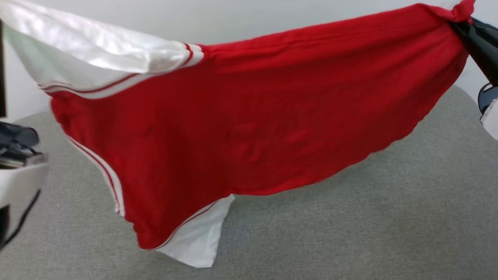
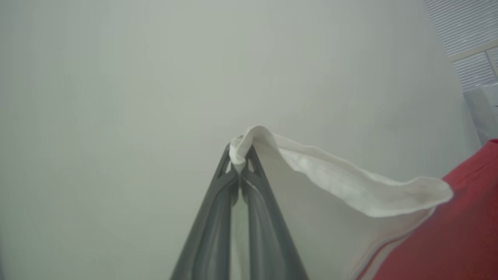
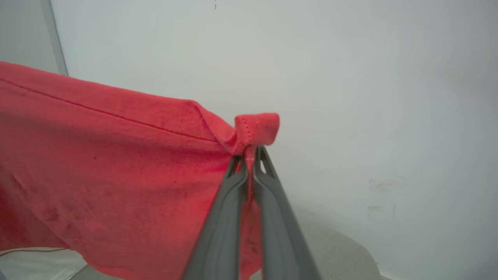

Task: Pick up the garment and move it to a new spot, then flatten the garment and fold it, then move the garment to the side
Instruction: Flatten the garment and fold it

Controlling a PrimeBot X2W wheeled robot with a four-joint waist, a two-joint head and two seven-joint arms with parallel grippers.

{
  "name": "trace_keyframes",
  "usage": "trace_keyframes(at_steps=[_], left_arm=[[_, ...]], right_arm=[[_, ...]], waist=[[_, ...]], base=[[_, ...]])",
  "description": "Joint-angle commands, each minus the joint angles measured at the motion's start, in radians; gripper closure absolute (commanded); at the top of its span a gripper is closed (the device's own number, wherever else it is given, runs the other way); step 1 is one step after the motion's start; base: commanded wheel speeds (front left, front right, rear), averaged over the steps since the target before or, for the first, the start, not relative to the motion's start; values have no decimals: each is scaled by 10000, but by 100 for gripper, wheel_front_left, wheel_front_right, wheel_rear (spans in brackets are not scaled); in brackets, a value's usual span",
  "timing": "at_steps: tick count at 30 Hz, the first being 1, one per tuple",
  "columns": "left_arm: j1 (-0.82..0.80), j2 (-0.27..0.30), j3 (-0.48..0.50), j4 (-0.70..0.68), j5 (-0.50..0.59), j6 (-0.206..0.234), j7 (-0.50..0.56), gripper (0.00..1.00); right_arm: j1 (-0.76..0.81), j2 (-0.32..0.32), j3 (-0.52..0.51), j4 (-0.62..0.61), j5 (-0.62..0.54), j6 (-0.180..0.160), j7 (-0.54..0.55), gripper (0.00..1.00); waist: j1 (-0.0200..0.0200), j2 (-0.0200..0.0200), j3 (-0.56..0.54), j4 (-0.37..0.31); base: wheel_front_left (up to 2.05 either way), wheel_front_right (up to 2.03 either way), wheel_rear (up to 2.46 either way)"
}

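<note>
Our left gripper (image 2: 239, 157) pinches the white sleeve (image 2: 350, 182) of the red shirt (image 1: 249, 132) tight; our right gripper (image 3: 251, 157) clamps a red corner. We hold it stretched between them in the air above the grey surface (image 1: 389, 217).

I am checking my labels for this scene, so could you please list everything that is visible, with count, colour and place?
garment: one, red with white sleeves and striped trim, stretched in the air between both grippers, above the work surface.
work surface: one, grey, fabric-like, below the garment.
wall: one, pale, behind the work surface.
window blind: one, white, upper right corner of the left wrist view.
left gripper: one, dark grey, shut on a white sleeve edge.
right gripper: one, dark grey, shut on a red corner of the garment.
</note>
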Motion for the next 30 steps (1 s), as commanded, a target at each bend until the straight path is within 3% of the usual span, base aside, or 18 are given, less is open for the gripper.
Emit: trace_keyframes(at_steps=[1,11,17,24,30], left_arm=[[-197,66,104,-13,-48,-21,23,100],[-1926,634,640,174,-204,-364,528,100],[-3841,770,247,995,-271,-1319,871,100],[-7254,251,-585,2847,-21,-2547,1389,100],[-10780,-914,-1533,5183,834,-3473,1477,100]], right_arm=[[-128,107,-48,-88,-32,-7,-47,100],[-697,542,-518,-676,-297,-7,-255,100],[-1688,484,-658,-561,-536,-7,-427,100],[-3893,147,10,536,-1212,-7,-1081,100],[-6327,271,484,2360,-1797,-7,-2154,100]], waist=[[0,0,78,-108],[0,0,1129,-438],[0,0,2643,-381],[0,0,4584,-144],[0,0,5718,165]], base=[[0,0,0],[0,0,0],[0,0,0],[0,0,0],[0,0,0]])
